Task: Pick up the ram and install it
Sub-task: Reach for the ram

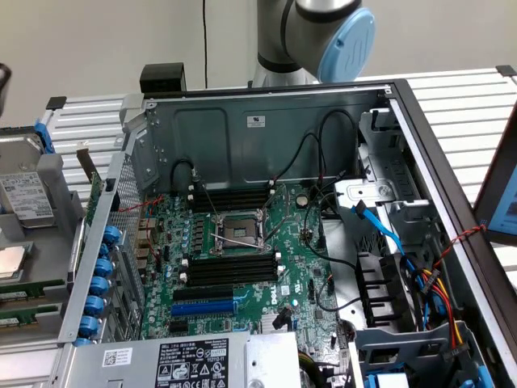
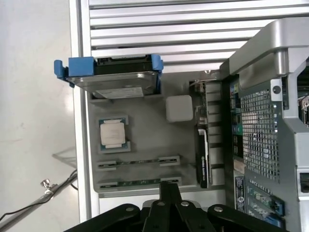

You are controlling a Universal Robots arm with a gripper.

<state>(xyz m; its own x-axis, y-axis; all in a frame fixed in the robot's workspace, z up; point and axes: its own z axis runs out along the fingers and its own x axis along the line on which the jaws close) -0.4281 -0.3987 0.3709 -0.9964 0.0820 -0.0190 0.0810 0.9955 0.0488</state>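
Observation:
Two green ram sticks stand on edge in a grey parts tray (image 2: 145, 140). One ram stick (image 2: 137, 162) lies further from my gripper and the other (image 2: 137, 182) lies just beyond the fingertips. The same sticks (image 1: 24, 288) show at the exterior view's left edge. My gripper (image 2: 169, 187) hovers above the tray's near edge, fingers pressed together with nothing between them. The motherboard (image 1: 242, 250) lies in the open computer case, with long black slots (image 1: 234, 267) beside the CPU socket (image 1: 236, 230).
The tray also holds a hard drive in a blue caddy (image 2: 113, 77), a CPU (image 2: 114, 134) and a white square block (image 2: 179, 107). The case's perforated metal wall (image 2: 260, 125) stands beside the tray. Cables (image 1: 404, 250) and a blue slot (image 1: 202, 307) lie inside the case. The arm's blue-capped joint (image 1: 343, 40) rises behind it.

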